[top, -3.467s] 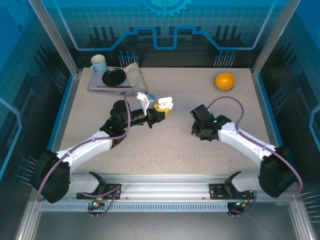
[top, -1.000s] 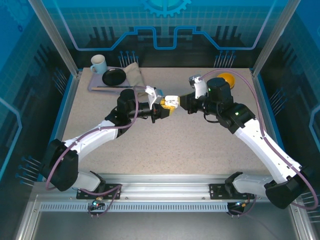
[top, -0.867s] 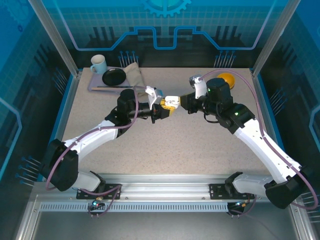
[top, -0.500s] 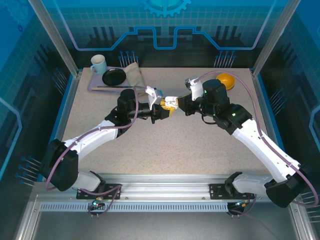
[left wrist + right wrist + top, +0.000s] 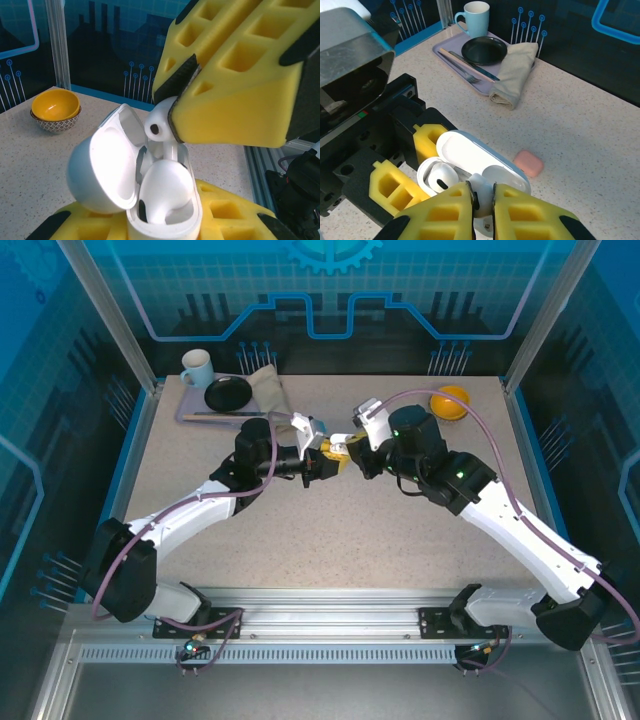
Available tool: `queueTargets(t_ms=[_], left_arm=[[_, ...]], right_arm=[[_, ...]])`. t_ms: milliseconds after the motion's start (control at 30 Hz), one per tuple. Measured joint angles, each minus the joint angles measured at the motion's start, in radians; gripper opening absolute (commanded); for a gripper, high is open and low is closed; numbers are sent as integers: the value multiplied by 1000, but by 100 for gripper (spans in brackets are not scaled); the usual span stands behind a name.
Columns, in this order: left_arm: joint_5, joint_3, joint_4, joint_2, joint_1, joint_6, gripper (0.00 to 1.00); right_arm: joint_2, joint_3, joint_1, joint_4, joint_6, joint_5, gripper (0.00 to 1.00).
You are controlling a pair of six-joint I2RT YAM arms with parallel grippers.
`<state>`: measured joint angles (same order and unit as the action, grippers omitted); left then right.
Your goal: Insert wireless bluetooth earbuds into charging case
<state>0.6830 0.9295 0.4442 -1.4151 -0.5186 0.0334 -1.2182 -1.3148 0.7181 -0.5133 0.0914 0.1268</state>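
Earbuds and case meet in the air over the far middle of the bench (image 5: 300, 540), where the two arms come together. The left hand (image 5: 328, 456) is clamped narrow on the lower half of the white case (image 5: 470, 157), a yellow finger on either side, and holds it with its mouth up. The lid (image 5: 100, 167) is swung open to the left in the left wrist view. The right hand (image 5: 482, 200) is pinched nearly shut on the held earbud (image 5: 156, 125), gripping its rounded head just above the open mouth. A pink case (image 5: 529, 163) lies closed on the bench beyond, well apart from both hands. The seated earbud (image 5: 165, 192) already sits in the near socket. The held earbud stands close to upright, head on top and stem pointing down into the other socket, so its long axis runs along the case's depth. The stem's lower end is hidden behind the seated earbud, so how deep it sits cannot be told. A second ago the right hand stood just right of the case with a gap between them; now it has closed in over the mouth, uncovering more of the orange bowl (image 5: 450, 400), while the left arm has not shifted.
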Motion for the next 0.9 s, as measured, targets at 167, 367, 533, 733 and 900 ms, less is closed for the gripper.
queueTargets(t_ms=[167,367,533,733,900], left_arm=[[0,1,0,0,0,0,0],[-1,2,1,-1,0,0,0],[-1,5,2,-2,3,0,0],[-1,6,3,-3,3,0,0],[0,13,6,-5,3,0,0]], right_arm=[[0,-1,1,0,-6,31,12],[0,-3,-6,0,-2,40,11],[1,-3,-23,-9,2,49,11],[12,-3,-35,-10,5,40,11],[12,-3,-39,-10,1,7,11]])
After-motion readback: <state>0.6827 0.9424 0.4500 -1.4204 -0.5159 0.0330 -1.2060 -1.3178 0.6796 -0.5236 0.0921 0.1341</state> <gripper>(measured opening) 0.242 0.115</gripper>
